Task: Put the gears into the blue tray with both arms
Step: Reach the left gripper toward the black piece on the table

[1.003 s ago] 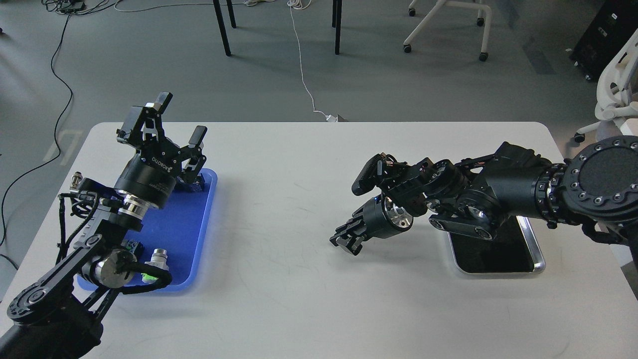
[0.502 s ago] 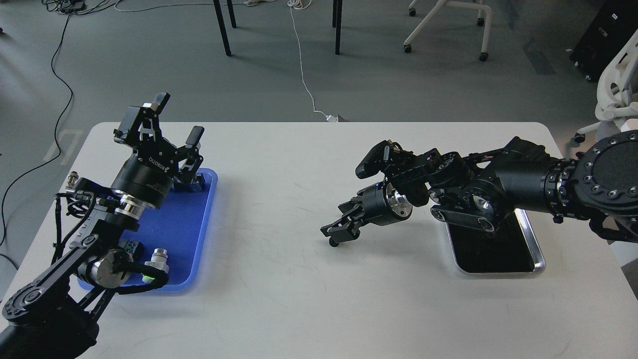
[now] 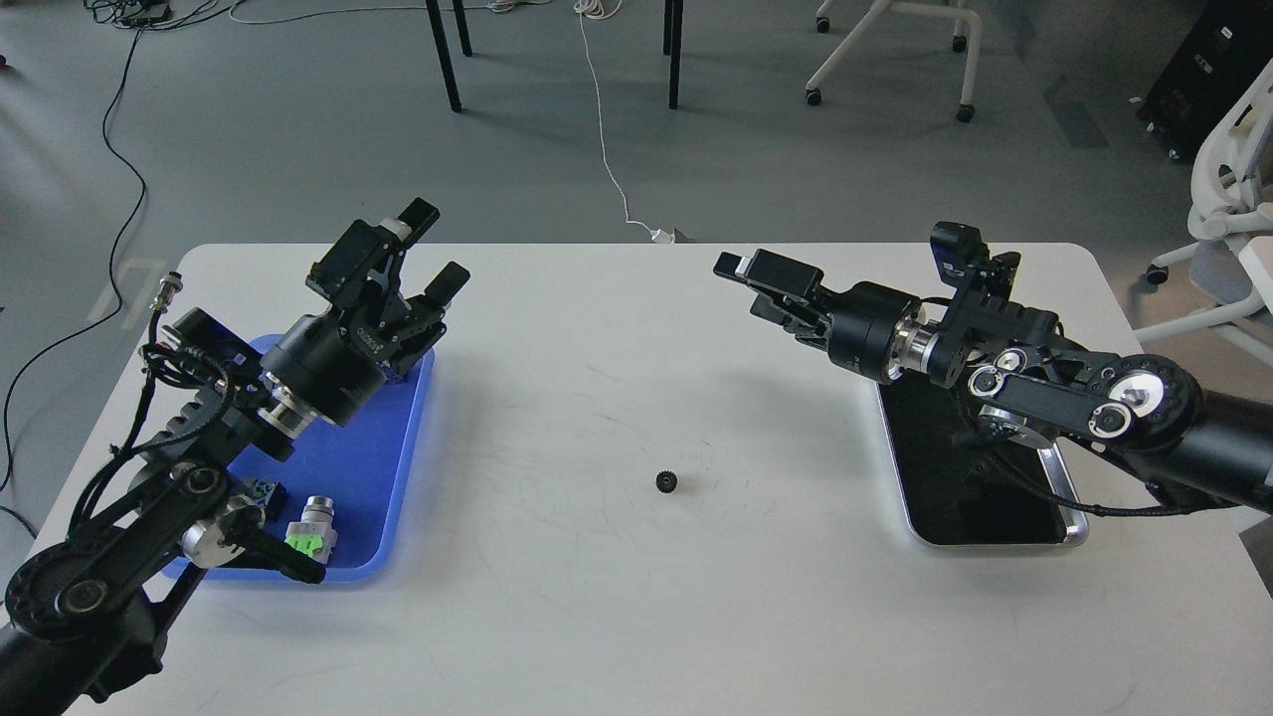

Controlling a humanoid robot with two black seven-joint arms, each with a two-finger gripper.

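Note:
One gear (image 3: 667,482), tiny, black and toothed, lies alone on the white table (image 3: 617,617) near its middle. The blue tray (image 3: 393,467) sits at the left of the table. Above the tray's far right corner my left gripper (image 3: 438,246) is raised, open and empty. My right gripper (image 3: 748,286) is lifted above the table, up and to the right of the gear, pointing left with its fingers apart and nothing between them. My left arm covers part of the tray.
A black-bottomed, silver-rimmed metal tray (image 3: 1069,532) lies at the right under my right arm. In the blue tray's near end sit a green push-button switch (image 3: 311,532) and a small dark part (image 3: 265,491). Chairs and cables are on the floor beyond the table.
My right gripper let go of the gear on the table, then rose and swung back to the right. The left gripper swung rightward over the tray's far corner.

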